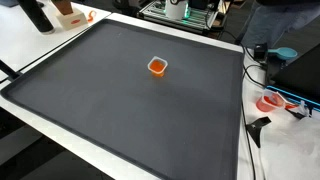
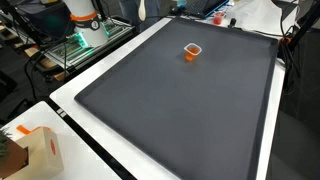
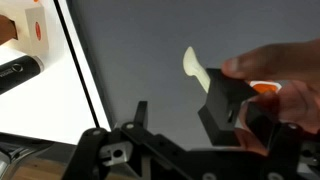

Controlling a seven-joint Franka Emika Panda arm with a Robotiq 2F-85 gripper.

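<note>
A small orange cup [image 1: 157, 66] [image 2: 192, 51] stands upright near the middle of the black mat [image 1: 100, 110] that covers the white tabletop [image 1: 25, 50]. In both exterior views it stands alone, with nothing touching it.

The gripper [image 3: 226, 108] shows only in the wrist view. Its dark frame fills the lower edge, and the black handle block of a pale spoon-like utensil rises to the right. The gripper is spread wide open.

In that view a sliver of the cup [image 3: 265, 90] peeks out just behind the handle block, on the right. It is partly covered by the block and by a person's hand.

A cardboard box [image 3: 28, 30] sits on the bare tabletop beyond the mat's left edge, well apart from the cup.
</note>
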